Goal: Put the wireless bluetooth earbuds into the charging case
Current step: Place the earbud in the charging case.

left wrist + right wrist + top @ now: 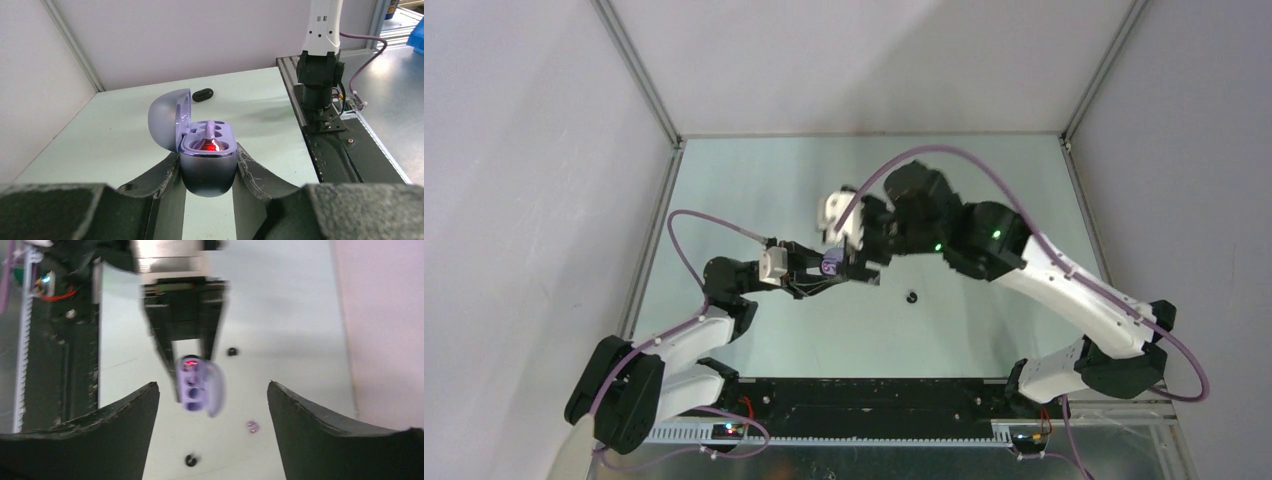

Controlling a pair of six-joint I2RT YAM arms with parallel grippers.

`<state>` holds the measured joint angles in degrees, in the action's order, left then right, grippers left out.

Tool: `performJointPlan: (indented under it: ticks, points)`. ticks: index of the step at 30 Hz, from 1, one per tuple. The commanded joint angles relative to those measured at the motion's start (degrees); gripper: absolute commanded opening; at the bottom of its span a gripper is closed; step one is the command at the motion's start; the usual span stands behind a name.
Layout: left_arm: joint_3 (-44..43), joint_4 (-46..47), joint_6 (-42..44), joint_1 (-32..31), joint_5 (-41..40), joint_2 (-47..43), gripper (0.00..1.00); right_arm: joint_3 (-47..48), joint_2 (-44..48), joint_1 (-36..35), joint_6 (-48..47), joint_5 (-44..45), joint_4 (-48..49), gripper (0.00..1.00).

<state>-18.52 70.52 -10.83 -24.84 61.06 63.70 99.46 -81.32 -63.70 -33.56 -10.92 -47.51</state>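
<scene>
Left gripper [207, 172] is clamped on the charging case [209, 146], one finger on each flank of the rounded body. The case is held up off the surface [754, 180], near its middle. The lid is swung open to the left in the left wrist view, and a red light glows in the front of the tray. Whether a bud sits in there, I can't tell.

Right gripper [212, 390] hangs directly over the case with its fingers spread wide and nothing between them. There's daylight on both sides of the case.

Now the loose pieces. A black earbud [912, 296] lies alone on open surface to the right of the case, well apart from both arms. From the right wrist, a second black earbud [231, 352] sits just beside the left gripper's fingers, and a purple earbud [252, 426] lies on the wall side of the case. Both are under the arms in the top view.

White walls [544, 150] close in the left, right and back edges, and the dark base rail [864, 395] runs along the near edge. The two grippers crowd the centre, but the far half of the surface and the strip before the rail are open.
</scene>
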Motion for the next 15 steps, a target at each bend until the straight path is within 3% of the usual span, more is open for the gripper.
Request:
performJointPlan:
  ticks: [1, 6, 9, 15]
  points:
    - [-0.71, 0.22, 1.82, 0.51, -2.09, -0.85, 0.0, 4.66, 2.26, 8.59, 3.62, -3.71, 1.01, 0.87]
    - [-0.92, -1.53, 3.17, 1.08, -2.13, -1.25, 0.0, -1.57, 1.73, 24.59, 7.65, -7.97, 10.58, 0.86]
    - [-1.16, -2.19, 3.41, 1.23, -1.86, -1.23, 0.0, -6.0, -1.38, 29.78, 8.23, -9.15, 15.33, 0.82]
    - [-1.16, -2.61, 3.81, 1.23, -1.24, -1.07, 0.0, -2.28, -20.13, 37.0, 11.36, -8.09, 15.59, 0.75]
